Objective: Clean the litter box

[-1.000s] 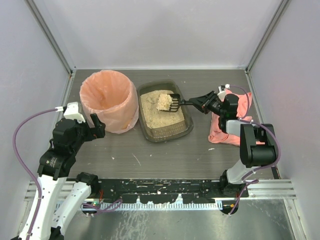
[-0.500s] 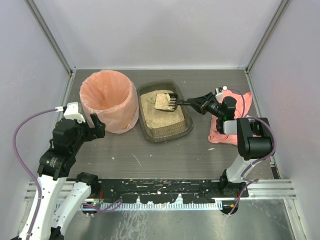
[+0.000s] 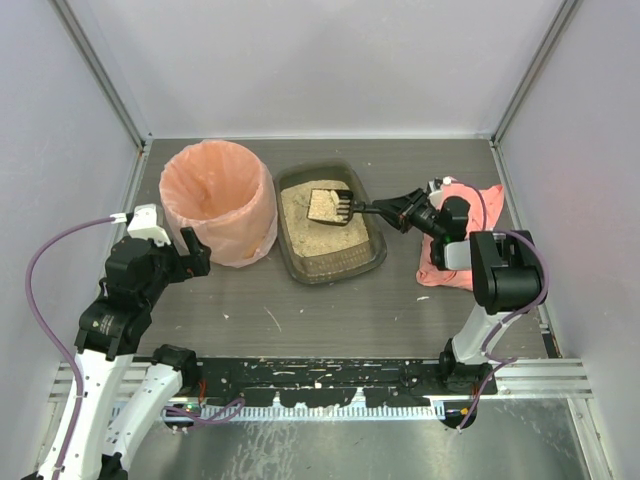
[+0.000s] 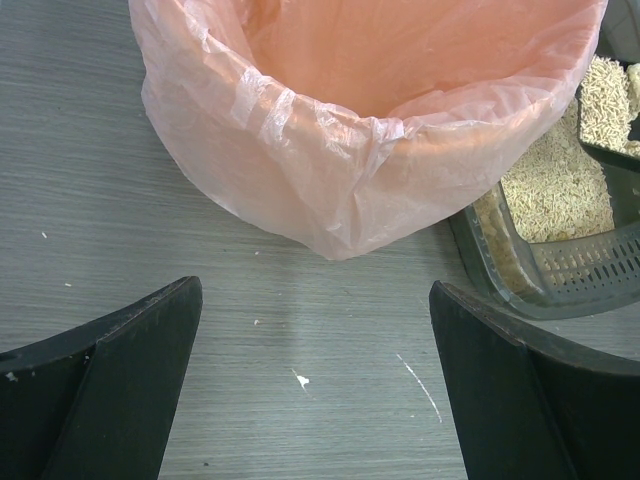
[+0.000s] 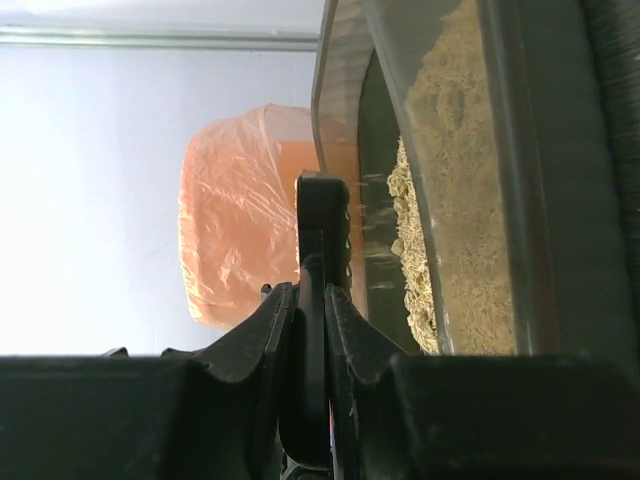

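Note:
The olive-brown litter box (image 3: 373, 248) with beige litter sits mid-table; it also shows in the left wrist view (image 4: 545, 290) and the right wrist view (image 5: 525, 150). My right gripper (image 3: 393, 210) is shut on the handle of a black slotted scoop (image 3: 335, 205), held over the box's far half with a heap of litter on it. In the right wrist view the gripper (image 5: 310, 292) clamps the scoop (image 5: 322, 215) edge-on. My left gripper (image 3: 190, 252) is open and empty over bare table, just in front of the bin; it also shows in its own view (image 4: 312, 290).
A round bin lined with a peach-pink bag (image 3: 215, 200) stands left of the box, touching it; it also shows in the left wrist view (image 4: 370, 130) and the right wrist view (image 5: 240, 210). A pink cloth (image 3: 465, 265) lies under my right arm. Grey walls enclose the table.
My right wrist has turned and the scoop has levelled and shifted slightly left over the box, its litter heap lying flatter. The left arm has not moved.

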Available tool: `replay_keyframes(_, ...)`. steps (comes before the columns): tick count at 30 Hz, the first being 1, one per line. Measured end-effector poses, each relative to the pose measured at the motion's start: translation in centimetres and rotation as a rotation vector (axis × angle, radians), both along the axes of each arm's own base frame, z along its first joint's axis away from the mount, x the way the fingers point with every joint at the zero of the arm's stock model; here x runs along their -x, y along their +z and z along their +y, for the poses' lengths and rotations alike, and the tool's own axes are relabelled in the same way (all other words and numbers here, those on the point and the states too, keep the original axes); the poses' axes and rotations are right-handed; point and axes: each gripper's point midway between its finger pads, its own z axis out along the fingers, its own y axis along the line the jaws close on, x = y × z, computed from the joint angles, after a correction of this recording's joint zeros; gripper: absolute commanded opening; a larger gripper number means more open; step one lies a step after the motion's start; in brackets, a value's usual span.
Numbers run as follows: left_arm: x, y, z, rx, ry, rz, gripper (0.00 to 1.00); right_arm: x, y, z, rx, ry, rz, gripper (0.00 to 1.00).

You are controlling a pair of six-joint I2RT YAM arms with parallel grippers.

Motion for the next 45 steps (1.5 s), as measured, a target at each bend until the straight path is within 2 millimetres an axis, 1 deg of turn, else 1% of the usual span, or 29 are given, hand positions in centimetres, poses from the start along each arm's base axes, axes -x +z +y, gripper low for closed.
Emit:
replay_keyframes(3, 0.0, 0.0, 0.0, 0.000, 0.000, 0.000, 0.98, 0.2, -0.4, -0.1, 0.009, -0.004, 0.010, 0.01)
replay_keyframes(6, 0.0, 0.0, 0.0, 0.000, 0.000, 0.000, 0.98, -0.2, -0.6, 0.1, 0.045, 0.005, 0.011, 0.01)
replay_keyframes(9, 0.0, 0.0, 0.0, 0.000, 0.000, 0.000, 0.98, 0.1, -0.3, -0.4, 0.060, -0.012, 0.012, 0.01)
replay_keyframes(10, 0.0, 0.0, 0.0, 0.000, 0.000, 0.000, 0.98, 0.2, -0.2, -0.2, 0.068, -0.003, 0.005, 0.01)
replay_keyframes(13, 0.0, 0.0, 0.0, 0.000, 0.000, 0.000, 0.98, -0.4, 0.1, 0.0, 0.098, 0.004, -0.015, 0.01)
replay_keyframes(17, 0.0, 0.0, 0.0, 0.000, 0.000, 0.000, 0.98, 0.1, 0.3, -0.1, 0.070, 0.002, -0.021, 0.01)
replay_keyframes(20, 0.0, 0.0, 0.0, 0.000, 0.000, 0.000, 0.98, -0.4, 0.3, 0.0, 0.041, 0.001, -0.023, 0.01)
replay_keyframes(22, 0.0, 0.0, 0.0, 0.000, 0.000, -0.001, 0.98, 0.0, 0.3, -0.1, 0.013, -0.006, -0.016, 0.01)
replay_keyframes(23, 0.0, 0.0, 0.0, 0.000, 0.000, 0.000, 0.98, 0.2, 0.3, 0.1, 0.006, 0.006, -0.014, 0.01)
replay_keyframes(25, 0.0, 0.0, 0.0, 0.000, 0.000, -0.001, 0.98, -0.1, 0.6, 0.6, -0.009, 0.023, -0.030, 0.01)
replay_keyframes(28, 0.0, 0.0, 0.0, 0.000, 0.000, -0.001, 0.98, -0.1, 0.7, 0.2, -0.024, 0.000, -0.027, 0.01)
replay_keyframes(31, 0.0, 0.0, 0.0, 0.000, 0.000, -0.001, 0.98, -0.2, 0.6, 0.0, -0.021, -0.003, -0.021, 0.01)
replay_keyframes(33, 0.0, 0.0, 0.0, 0.000, 0.000, -0.001, 0.98, -0.6, 1.0, -0.1, -0.015, -0.007, -0.036, 0.01)
replay_keyframes(36, 0.0, 0.0, 0.0, 0.000, 0.000, -0.001, 0.98, -0.2, 1.0, -0.5, -0.013, -0.019, -0.031, 0.01)
replay_keyframes(37, 0.0, 0.0, 0.0, 0.000, 0.000, -0.001, 0.98, -0.1, 1.0, -0.4, -0.012, -0.007, -0.034, 0.01)
replay_keyframes(40, 0.0, 0.0, 0.0, 0.000, 0.000, -0.001, 0.98, -0.6, 1.3, -0.5, -0.011, -0.014, -0.043, 0.01)
replay_keyframes(42, 0.0, 0.0, 0.0, 0.000, 0.000, -0.001, 0.98, -0.4, 1.1, -0.7, -0.010, -0.023, -0.035, 0.01)
replay_keyframes(45, 0.0, 0.0, 0.0, 0.000, 0.000, -0.001, 0.98, -0.6, 1.2, -0.1, -0.006, 0.003, -0.034, 0.01)
